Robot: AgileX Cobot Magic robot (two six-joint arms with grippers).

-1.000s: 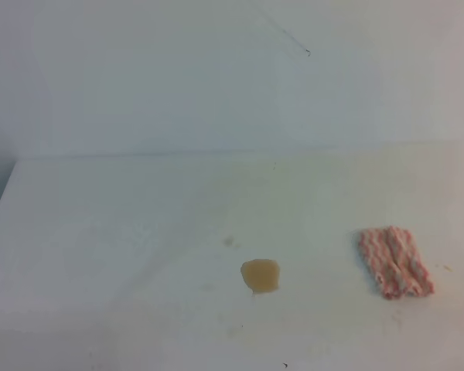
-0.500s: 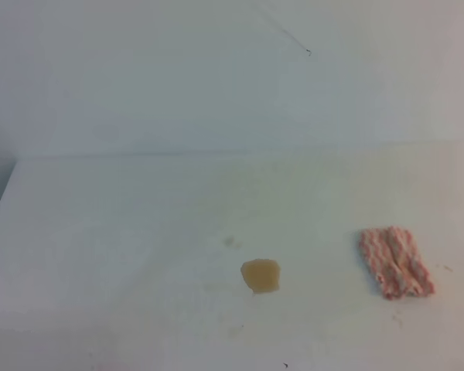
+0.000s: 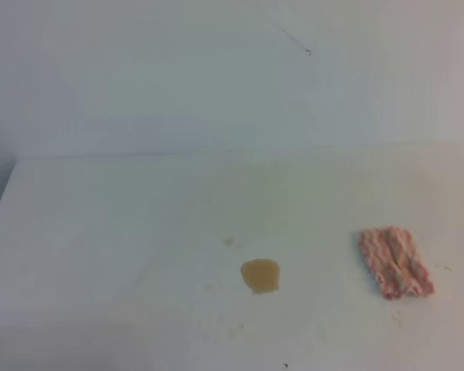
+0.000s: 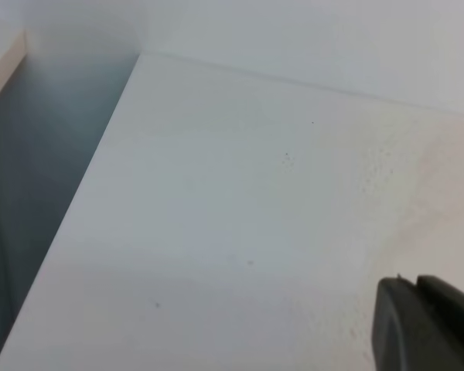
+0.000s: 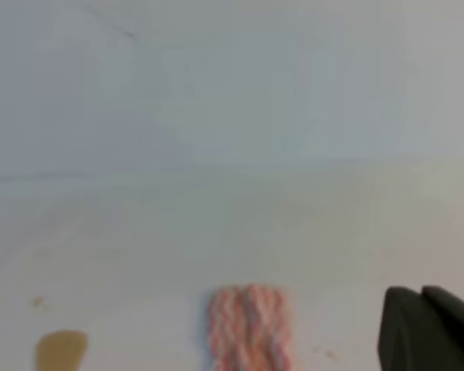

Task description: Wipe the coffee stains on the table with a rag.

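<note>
The coffee stain (image 3: 260,276), a small tan-brown blotch, lies on the white table (image 3: 100,232) near the front middle. The pink-and-white striped rag (image 3: 396,261) lies flat to its right, apart from it. No gripper shows in the exterior high view. In the right wrist view the rag (image 5: 249,328) is at the bottom middle and the stain (image 5: 60,349) at the bottom left. The right gripper (image 5: 421,292) shows as dark fingers pressed together at the bottom right, clear of the rag. The left gripper (image 4: 416,282) looks the same, over bare table (image 4: 216,216).
A white wall (image 3: 216,77) rises behind the table. The table's left edge (image 3: 1,201) drops to a dark gap, also seen in the left wrist view (image 4: 31,193). A faint greyish speck (image 3: 230,241) lies just behind the stain.
</note>
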